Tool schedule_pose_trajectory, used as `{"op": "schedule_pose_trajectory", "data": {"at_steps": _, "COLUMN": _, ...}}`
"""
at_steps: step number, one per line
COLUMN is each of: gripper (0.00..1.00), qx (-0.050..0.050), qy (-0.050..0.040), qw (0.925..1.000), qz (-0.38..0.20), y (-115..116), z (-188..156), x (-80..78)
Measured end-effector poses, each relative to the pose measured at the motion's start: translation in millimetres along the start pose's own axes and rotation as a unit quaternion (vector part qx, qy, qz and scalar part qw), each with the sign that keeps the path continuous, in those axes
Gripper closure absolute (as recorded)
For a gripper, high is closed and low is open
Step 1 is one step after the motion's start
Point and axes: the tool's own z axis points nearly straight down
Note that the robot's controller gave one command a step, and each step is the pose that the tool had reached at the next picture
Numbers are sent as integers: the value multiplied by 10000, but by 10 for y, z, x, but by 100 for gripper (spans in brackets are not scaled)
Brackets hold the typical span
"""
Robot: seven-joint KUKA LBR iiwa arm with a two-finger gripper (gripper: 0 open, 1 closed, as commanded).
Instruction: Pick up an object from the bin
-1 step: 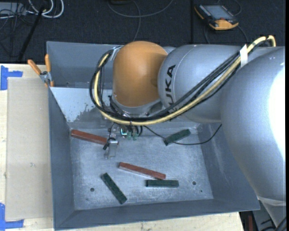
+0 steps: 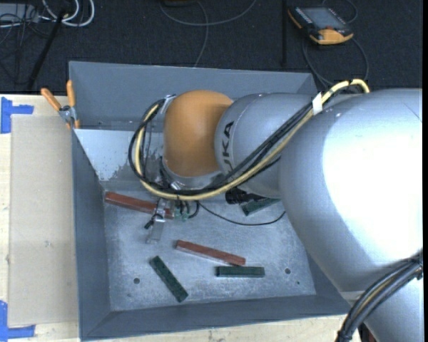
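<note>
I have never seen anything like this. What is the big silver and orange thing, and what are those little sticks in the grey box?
The big silver shape is a robot arm, reaching in from the picture's right. The orange dome is a cover on its wrist, with cables looped round it. The camera looks down from above, a little to one side, into a grey metal bin. At the arm's tip is the gripper, the part that picks things up. It is low in the bin, by the right end of a reddish-brown bar. Also on the floor lie a second reddish-brown bar, a slanted dark green bar, a level dark green bar and a dark green piece partly under the arm. Whether anything is held, I cannot tell.
</note>
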Motion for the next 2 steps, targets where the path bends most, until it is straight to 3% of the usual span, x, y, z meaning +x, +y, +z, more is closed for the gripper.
{"op": "schedule_pose_trajectory", "data": {"at_steps": 1, "gripper": 100, "qx": -14, "qy": -22, "qw": 10000, "qz": 12, "y": 5, "z": -36, "x": -15}}
{"op": "schedule_pose_trajectory", "data": {"at_steps": 2, "gripper": 100, "qx": -38, "qy": -64, "qw": 9998, "qz": 182, "y": 4, "z": -1010, "x": 108}}
